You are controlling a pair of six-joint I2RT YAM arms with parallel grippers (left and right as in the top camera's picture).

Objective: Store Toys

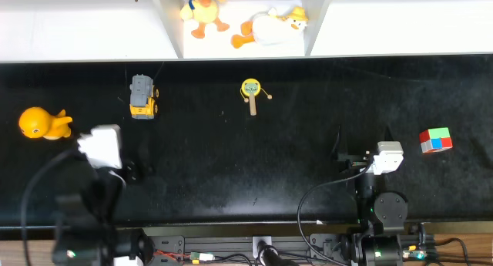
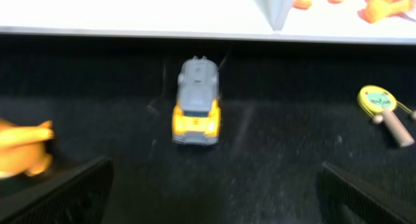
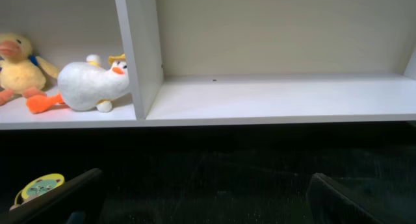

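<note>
Overhead first: a white shelf (image 1: 92, 23) runs along the top of the frame. Its middle compartment holds a yellow plush duck (image 1: 203, 10) and a white plush goose (image 1: 269, 27) lying on its side. Four toys lie on the black table (image 1: 231, 166) below. An orange duck (image 1: 42, 123) sits at the far left. A yellow and grey toy truck (image 1: 142, 96) stands at upper left, near the shelf edge. A rattle drum (image 1: 252, 92) with a wooden handle lies at upper centre. A coloured cube (image 1: 435, 140) rests at the right, well apart from the others. The left arm (image 1: 100, 146) stands at lower left, below the gap between orange duck and truck. The right arm (image 1: 385, 158) stands at lower right, near the cube but not touching it.

Left wrist camera: the left gripper (image 2: 213, 167) has its fingers (image 2: 65, 191) spread wide with nothing between them. The truck stands straight ahead on the table, apart from the fingers, with the shelf's front edge behind it. The orange duck shows to one side and the rattle drum to the other.

Right wrist camera: the right gripper (image 3: 207, 176) is likewise spread wide and holds nothing. It faces the shelf compartment next to the one with the two plush toys, a divider (image 3: 140, 52) between them. Part of the rattle drum shows near one finger.
</note>
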